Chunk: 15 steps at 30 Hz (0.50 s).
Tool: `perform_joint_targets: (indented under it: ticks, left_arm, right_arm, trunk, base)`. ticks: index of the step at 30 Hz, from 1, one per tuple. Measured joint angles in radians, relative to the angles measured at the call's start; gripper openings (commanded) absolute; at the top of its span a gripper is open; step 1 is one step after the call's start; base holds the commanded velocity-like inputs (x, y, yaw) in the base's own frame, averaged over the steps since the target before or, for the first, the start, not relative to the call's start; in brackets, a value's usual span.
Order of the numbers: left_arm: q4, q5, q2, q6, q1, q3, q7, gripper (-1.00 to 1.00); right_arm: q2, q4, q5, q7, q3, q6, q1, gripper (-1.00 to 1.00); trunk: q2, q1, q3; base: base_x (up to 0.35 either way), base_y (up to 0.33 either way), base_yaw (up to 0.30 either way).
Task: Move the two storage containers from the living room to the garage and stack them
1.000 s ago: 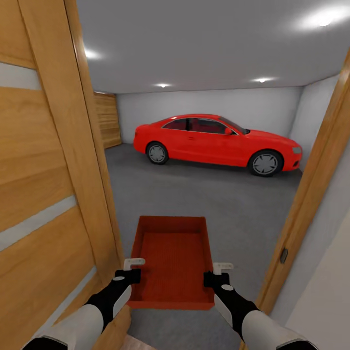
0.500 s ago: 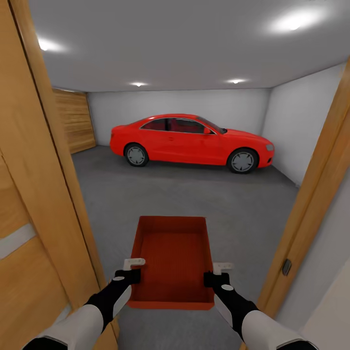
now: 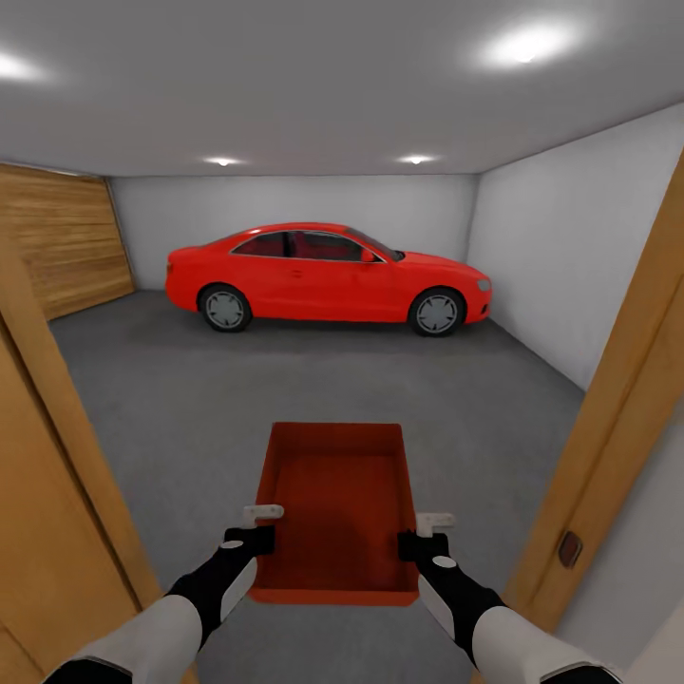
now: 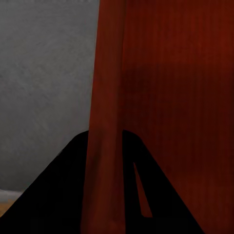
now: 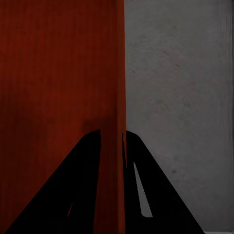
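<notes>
An orange-red container (image 3: 337,508) is carried level above the grey garage floor (image 3: 285,380), clamped by its side walls: the left gripper (image 3: 255,528) on one wall, the right gripper (image 3: 427,534) on the other. A red car (image 3: 328,277) is parked ahead.

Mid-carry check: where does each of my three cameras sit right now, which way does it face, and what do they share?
Head view: on the head, facing forward and down into the garage past the door frame toward the red car; both forearms, the left gripper and the right gripper show.
Left wrist view: along dark fingers straddling the container wall.
Right wrist view: likewise, fingers.
Shared: container and grey floor.
</notes>
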Motion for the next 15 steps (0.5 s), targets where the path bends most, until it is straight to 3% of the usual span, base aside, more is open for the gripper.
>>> perform_joint_targets:
  ticks: [10,15]
  left_arm:
    - [0.0,0.0,0.0,0.0,0.0,0.001,0.0,-1.0]
    - [-0.003,0.024,0.006,-0.002,0.0,-0.027,0.0,-1.0]
  right_arm:
    - [0.0,-0.001,0.001,0.0,0.0,0.001,0.0,-1.0]
    - [0.002,-0.003,0.007,-0.006,0.0,0.0,0.0,-1.0]
  trunk:
    - [0.0,0.0,0.0]
    - [0.0,0.001,0.0]
  base:
    - [0.264,0.152,-0.014]
    - [0.0,0.0,0.0]
